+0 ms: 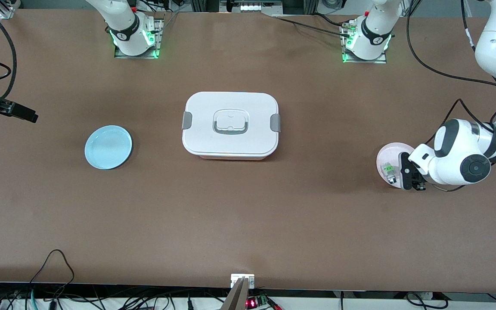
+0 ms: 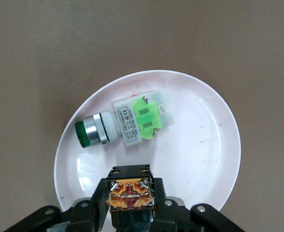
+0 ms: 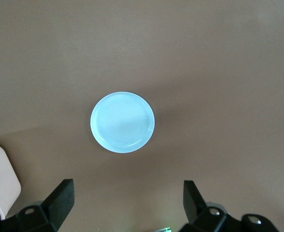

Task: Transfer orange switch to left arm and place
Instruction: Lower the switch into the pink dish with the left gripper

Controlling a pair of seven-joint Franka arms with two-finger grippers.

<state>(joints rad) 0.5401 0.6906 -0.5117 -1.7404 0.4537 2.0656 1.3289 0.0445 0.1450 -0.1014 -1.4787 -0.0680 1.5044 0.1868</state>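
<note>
Left wrist view shows the left gripper clamped on the orange switch over the pink plate, so the set-down looks under way and letting go comes next, while the right gripper waits open above the blue plate.

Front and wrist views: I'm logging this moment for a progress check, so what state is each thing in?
orange switch: between the left gripper's fingers, over the pink plate.
green switch: lying on its side on the pink plate.
box: lid on, mid-table.
blue plate: nothing on it.
left gripper: shut on the orange switch.
right gripper: open, waiting high over the table near the blue plate.
</note>
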